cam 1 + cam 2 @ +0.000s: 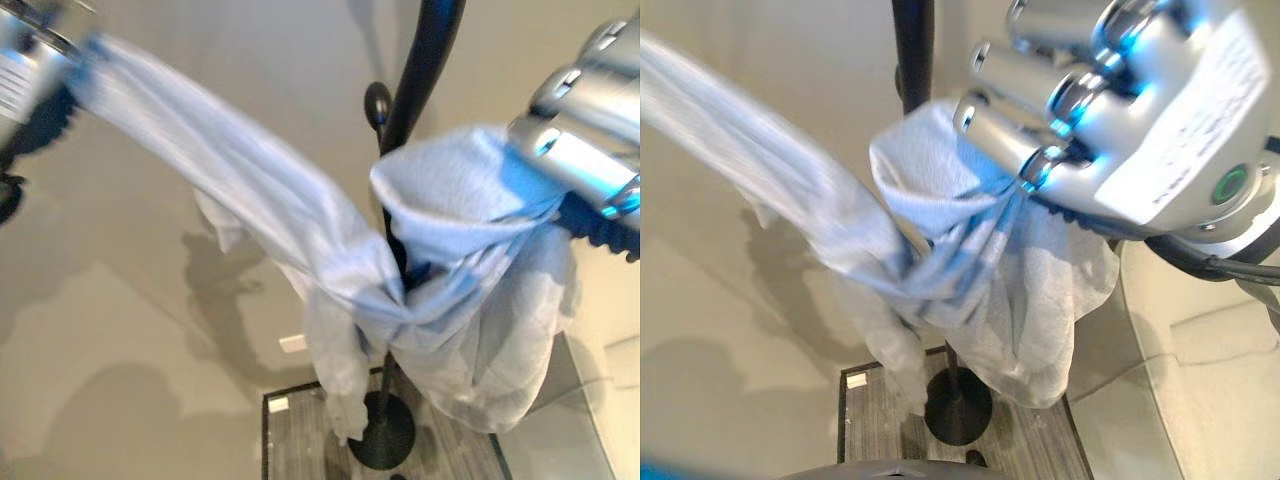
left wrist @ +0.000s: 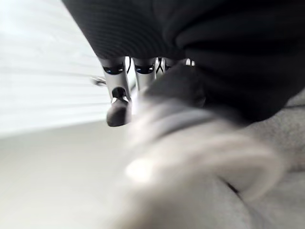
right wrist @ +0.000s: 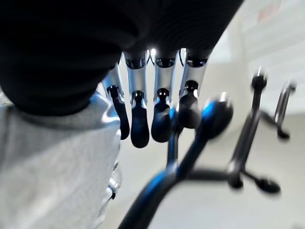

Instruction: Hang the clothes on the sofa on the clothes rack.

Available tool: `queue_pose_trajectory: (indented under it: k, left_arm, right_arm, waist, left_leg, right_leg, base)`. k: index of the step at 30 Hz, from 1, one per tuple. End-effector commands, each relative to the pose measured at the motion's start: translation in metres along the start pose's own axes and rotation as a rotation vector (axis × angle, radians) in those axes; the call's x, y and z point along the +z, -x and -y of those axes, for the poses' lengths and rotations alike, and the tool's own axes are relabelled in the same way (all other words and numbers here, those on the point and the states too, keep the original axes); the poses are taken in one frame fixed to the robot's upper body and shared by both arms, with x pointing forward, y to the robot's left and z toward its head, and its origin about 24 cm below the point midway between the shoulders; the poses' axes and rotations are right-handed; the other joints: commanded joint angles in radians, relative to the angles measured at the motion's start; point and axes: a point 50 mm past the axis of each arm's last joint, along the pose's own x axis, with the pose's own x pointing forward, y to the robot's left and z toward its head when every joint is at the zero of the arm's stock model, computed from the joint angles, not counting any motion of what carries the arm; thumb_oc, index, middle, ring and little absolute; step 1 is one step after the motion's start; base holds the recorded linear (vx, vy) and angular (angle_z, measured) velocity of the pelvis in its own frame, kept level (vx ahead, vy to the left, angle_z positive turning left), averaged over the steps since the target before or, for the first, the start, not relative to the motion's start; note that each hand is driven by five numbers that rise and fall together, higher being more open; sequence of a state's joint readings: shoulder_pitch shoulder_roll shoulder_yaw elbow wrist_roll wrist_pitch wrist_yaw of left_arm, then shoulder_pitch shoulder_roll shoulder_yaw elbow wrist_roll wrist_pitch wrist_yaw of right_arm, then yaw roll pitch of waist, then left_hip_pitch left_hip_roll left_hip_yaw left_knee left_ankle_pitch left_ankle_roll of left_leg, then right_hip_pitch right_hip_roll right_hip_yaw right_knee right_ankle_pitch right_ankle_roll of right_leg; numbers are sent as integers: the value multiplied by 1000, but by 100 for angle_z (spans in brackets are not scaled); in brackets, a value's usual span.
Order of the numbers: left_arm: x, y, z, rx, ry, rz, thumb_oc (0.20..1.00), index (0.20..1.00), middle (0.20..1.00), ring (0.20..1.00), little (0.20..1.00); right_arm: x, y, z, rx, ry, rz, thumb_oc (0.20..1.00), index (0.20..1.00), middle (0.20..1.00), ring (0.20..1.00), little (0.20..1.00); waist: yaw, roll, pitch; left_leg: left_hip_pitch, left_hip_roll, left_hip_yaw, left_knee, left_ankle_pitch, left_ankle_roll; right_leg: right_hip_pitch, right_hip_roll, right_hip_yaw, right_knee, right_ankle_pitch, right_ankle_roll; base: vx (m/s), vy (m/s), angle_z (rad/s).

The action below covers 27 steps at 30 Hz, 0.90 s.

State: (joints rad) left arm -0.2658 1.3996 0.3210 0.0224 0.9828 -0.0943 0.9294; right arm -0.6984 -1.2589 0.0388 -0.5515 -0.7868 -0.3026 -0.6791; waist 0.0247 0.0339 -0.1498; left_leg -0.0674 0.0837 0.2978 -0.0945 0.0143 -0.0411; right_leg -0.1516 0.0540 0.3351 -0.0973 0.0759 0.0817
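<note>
Both hands, left (image 1: 25, 70) and right (image 1: 1120, 110), clutch pale-blue garment (image 1: 300, 230) draped against rack pole (image 1: 425, 60).

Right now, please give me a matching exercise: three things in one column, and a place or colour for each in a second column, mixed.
Things:
1. shirt
2. rack
3. rack base

Places or colours:
A. black pole
B. pale blue, held by both hands
C. on the grey mat

Pairs: 1-B, 2-A, 3-C

The left hand and right hand each grip the shirt.
</note>
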Motion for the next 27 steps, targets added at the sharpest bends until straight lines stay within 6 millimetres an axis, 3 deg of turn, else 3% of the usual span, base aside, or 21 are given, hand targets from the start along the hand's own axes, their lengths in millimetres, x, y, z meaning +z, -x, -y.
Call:
queue_pose_trajectory:
  k: [1, 5, 8, 12, 16, 19, 22, 23, 27]
  left_arm:
    - [-34, -15, -6, 47, -94, -143, 200, 200, 200, 200, 200]
    - [-40, -14, -2, 13, -126, -145, 200, 200, 200, 200, 200]
    - [-44, -11, 5, -43, -118, -171, 200, 200, 200, 200, 200]
    - [-42, -3, 17, -87, -56, -231, 200, 200, 200, 200, 200]
    - [-31, 7, 32, -147, 20, -275, 200, 200, 200, 200, 200]
    - [-25, -7, 43, -164, 75, -279, 200, 200, 200, 200, 200]
    - [-9, -7, 57, -211, 145, -274, 200, 200, 200, 200, 200]
    - [3, -6, 65, -242, 193, -275, 200, 200, 200, 200, 200]
    - [29, -9, 77, -273, 279, -254, 200, 200, 200, 200, 200]
  right_arm:
    - [-24, -6, -9, -60, 95, -146, 200, 200, 200, 200, 200]
    - [-35, -14, -12, -82, 131, -156, 200, 200, 200, 200, 200]
    - [-56, -24, -14, -87, 226, -170, 200, 200, 200, 200, 200]
    - [-80, -22, -17, -34, 312, -220, 200, 200, 200, 200, 200]
    - [-102, -3, -19, 40, 380, -301, 200, 200, 200, 200, 200]
    - [-115, 13, -21, 107, 400, -359, 200, 200, 200, 200, 200]
    - [-127, 35, -17, 167, 410, -438, 200, 200, 200, 200, 200]
    - [-133, 52, -14, 202, 411, -499, 200, 200, 200, 200, 200]
    - [-133, 75, -13, 227, 375, -589, 200, 200, 200, 200, 200]
  waist:
    - [21, -58, -79]
    - [30, -50, -77]
    - [40, -50, -71]
    - [36, -48, -66]
    - [19, -37, -57]
    - [-4, -23, -46]
    - [-16, -22, -39]
    - [-29, -21, -31]
    - [-47, -26, -22]
  left_leg:
    - [1, 24, 7, 8, -42, -52]
    - [5, 19, 4, 9, -50, -50]
    - [3, 17, -2, 7, -38, -49]
    - [2, 14, -7, 7, -40, -49]
    - [3, 11, -12, 7, -47, -48]
    - [-4, 13, -12, 7, -36, -50]
    - [-9, 16, -11, 7, -32, -52]
    - [-8, 16, -10, 7, -33, -51]
    - [-11, 18, -7, 7, -31, -51]
  right_leg:
    - [57, -141, -42, 35, -104, 124]
    - [66, -144, -50, 32, -109, 123]
    - [69, -145, -60, 31, -103, 119]
    - [77, -149, -72, 27, -105, 117]
    - [79, -152, -77, 24, -110, 119]
    - [70, -150, -78, 28, -104, 121]
    - [62, -150, -74, 28, -101, 124]
    - [61, -152, -71, 29, -100, 126]
    - [54, -151, -63, 32, -98, 126]
  base:
    - [0, 0, 0]
    - [0, 0, 0]
    - [28, 7, 2]
    - [25, 3, 4]
    - [12, 0, 2]
    - [25, 6, 5]
    - [5, -2, -3]
    - [18, -10, 3]
    - [12, -6, 0]
